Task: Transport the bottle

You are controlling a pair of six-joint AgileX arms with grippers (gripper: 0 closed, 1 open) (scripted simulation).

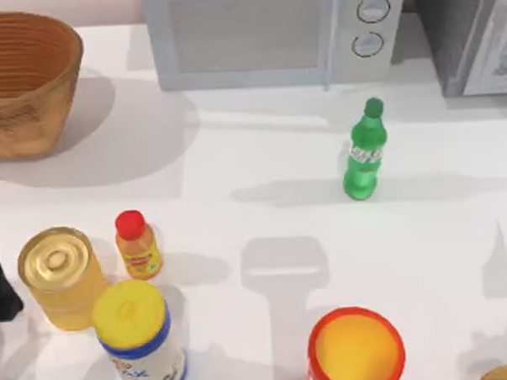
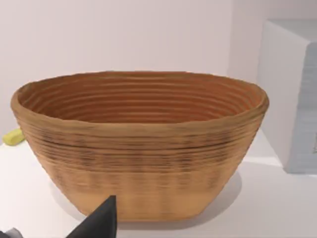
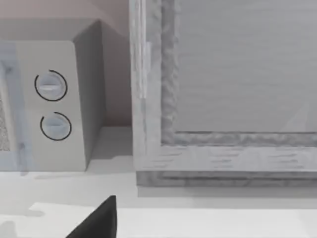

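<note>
While the bottle (image 1: pixel 365 151) stands upright and untouched at about two o'clock on the table (image 1: pixel 260 156), just in front of the microwave (image 1: pixel 272 33), I judge the task not yet begun. My left arm sits parked at the nine o'clock edge, its hand (image 2: pixel 99 223) facing the wicker basket (image 2: pixel 138 148); my right hand (image 3: pixel 99 220) faces the grey cabinet. I cannot tell how far open either hand is. Next, I'd bring the right hand to the bottle's waist.
</note>
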